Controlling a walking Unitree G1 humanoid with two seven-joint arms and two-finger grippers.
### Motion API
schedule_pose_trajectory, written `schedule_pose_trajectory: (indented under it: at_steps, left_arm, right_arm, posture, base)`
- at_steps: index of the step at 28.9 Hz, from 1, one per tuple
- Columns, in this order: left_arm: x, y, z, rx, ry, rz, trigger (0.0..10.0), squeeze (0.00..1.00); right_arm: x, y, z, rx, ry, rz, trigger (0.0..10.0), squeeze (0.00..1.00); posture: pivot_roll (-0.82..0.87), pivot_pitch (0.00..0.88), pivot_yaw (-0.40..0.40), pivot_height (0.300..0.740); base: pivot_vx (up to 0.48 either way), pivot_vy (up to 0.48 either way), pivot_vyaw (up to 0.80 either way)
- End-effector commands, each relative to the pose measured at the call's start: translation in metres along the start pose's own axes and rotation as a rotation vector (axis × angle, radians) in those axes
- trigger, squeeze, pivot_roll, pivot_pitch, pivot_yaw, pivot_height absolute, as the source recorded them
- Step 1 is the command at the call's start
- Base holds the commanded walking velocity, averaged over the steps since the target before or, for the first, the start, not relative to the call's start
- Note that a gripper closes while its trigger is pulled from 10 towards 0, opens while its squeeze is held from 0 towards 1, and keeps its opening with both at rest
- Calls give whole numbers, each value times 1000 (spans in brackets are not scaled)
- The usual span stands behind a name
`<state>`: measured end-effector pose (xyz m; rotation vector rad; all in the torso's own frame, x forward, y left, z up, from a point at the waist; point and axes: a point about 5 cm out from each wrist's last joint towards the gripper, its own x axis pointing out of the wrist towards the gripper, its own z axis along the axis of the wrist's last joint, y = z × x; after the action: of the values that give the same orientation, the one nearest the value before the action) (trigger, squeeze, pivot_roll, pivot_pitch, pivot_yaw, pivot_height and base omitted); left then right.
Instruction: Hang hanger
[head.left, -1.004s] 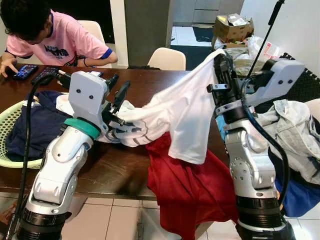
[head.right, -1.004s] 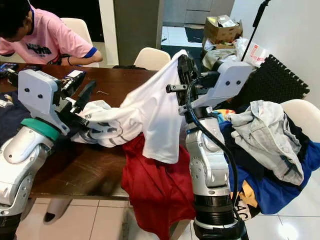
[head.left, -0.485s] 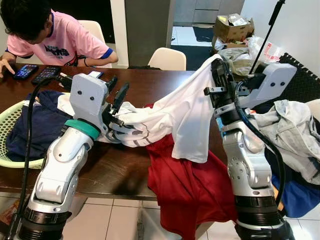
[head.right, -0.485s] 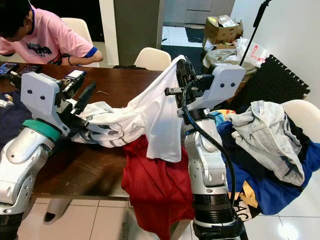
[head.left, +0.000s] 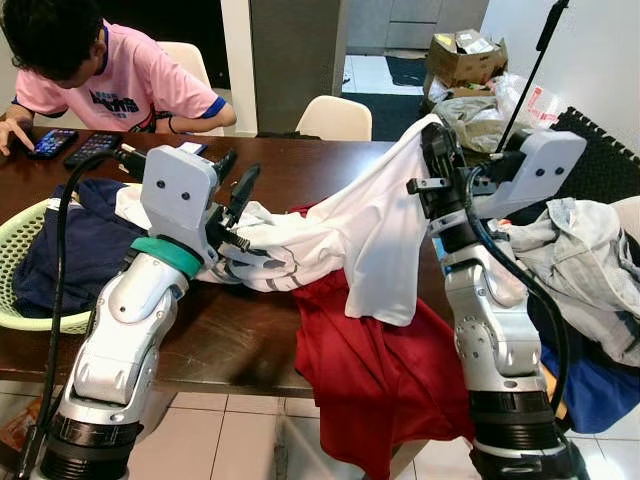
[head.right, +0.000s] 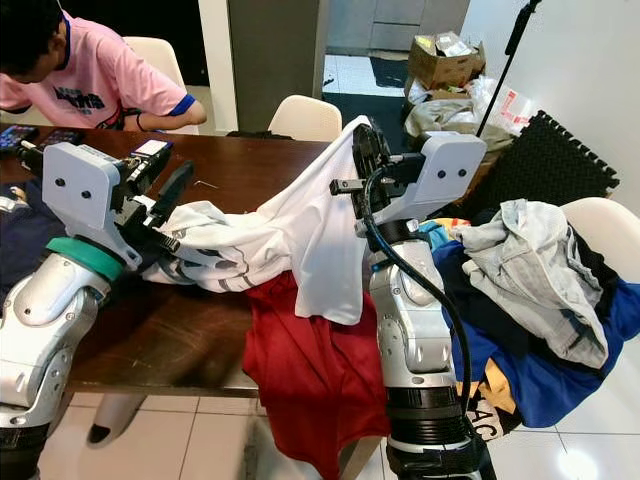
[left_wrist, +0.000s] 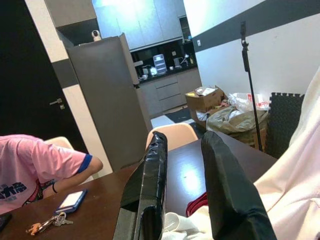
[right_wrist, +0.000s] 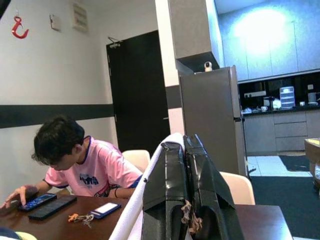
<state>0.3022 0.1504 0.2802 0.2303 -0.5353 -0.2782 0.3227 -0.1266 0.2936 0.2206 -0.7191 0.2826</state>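
My right gripper (head.left: 434, 148) is raised over the table's right end, shut on the edge of a white shirt (head.left: 370, 235). The shirt drapes down from it and stretches left across the brown table (head.left: 230, 340) to a bunched end. My left gripper (head.left: 238, 166) stands open at that bunched end, with white cloth lying loose between its fingers. In the left wrist view the fingers (left_wrist: 155, 170) are apart, with white cloth (left_wrist: 295, 175) between and beside them. In the right wrist view the gripper (right_wrist: 186, 150) has its fingers pressed together, a strip of white cloth (right_wrist: 137, 210) along one side.
A red garment (head.left: 375, 375) hangs off the table's near edge. A green basket (head.left: 18, 235) with a navy garment (head.left: 70, 250) sits at the left. A person (head.left: 110, 70) in pink sits at the far side with phones. A clothes pile (head.left: 590, 270) lies at the right.
My right gripper has shifted slightly left and down with the shirt still in it. The left arm has barely moved.
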Motion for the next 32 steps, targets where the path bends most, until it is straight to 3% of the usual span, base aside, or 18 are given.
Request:
schedule_pose_trajectory:
  at_steps: [1,18,32]
  left_arm:
    - [1,-1,-2,3,3,-4,10000,0]
    - [1,-1,0,1,-5,2,10000,0]
    - [1,-3,0,2,-7,0,10000,0]
  right_arm:
    - [-2,-1,-3,-5,7,0,10000,0]
    - [-2,1,-7,-20,31,2,10000,0]
    - [0,-2,-8,-61,46,-15,10000,0]
  posture:
    - [22,26,39,656]
    - [23,27,39,646]
    - [24,27,38,688]
  base:
    - [0,0,0]
    - [0,0,0]
    - [0,0,0]
